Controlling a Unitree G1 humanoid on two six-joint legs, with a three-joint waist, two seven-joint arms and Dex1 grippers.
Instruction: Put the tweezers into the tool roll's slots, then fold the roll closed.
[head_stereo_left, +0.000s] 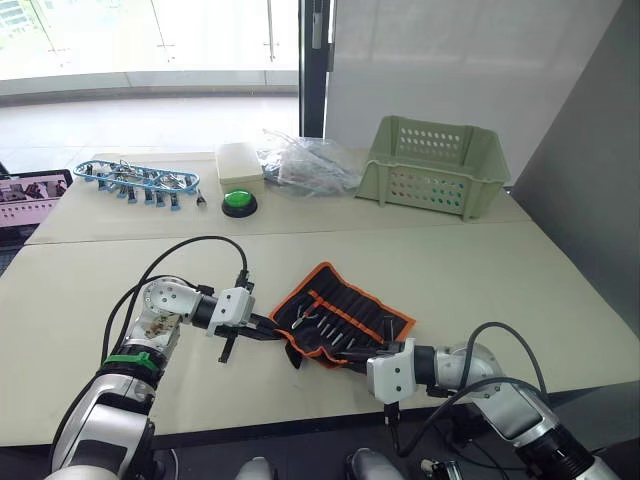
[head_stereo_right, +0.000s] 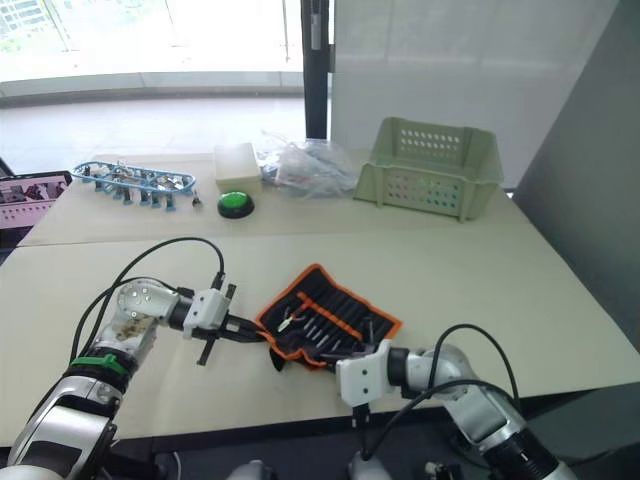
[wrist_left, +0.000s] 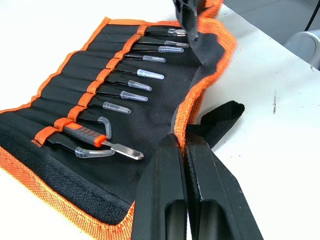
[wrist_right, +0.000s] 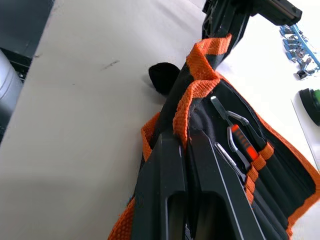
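The tool roll (head_stereo_left: 345, 312) lies open on the table's front middle, black with orange edging. Several black tweezers (wrist_left: 135, 85) with clear tip caps sit in its slots, beside an orange-handled tool (wrist_left: 82, 132). My left gripper (wrist_left: 182, 142) is shut on the roll's near orange edge at its left end. At the right end of the same edge, my right gripper (wrist_right: 182, 137) is shut on the edging too. That edge is raised and curled slightly between them. The black strap (wrist_left: 220, 117) trails on the table beside the roll.
At the back stand a green plastic basket (head_stereo_left: 432, 165), a clear plastic bag (head_stereo_left: 305, 162), a white box (head_stereo_left: 240, 162), a green button (head_stereo_left: 239, 202) and a blue rack of clips (head_stereo_left: 135, 180). A pink basket sits at the far left edge.
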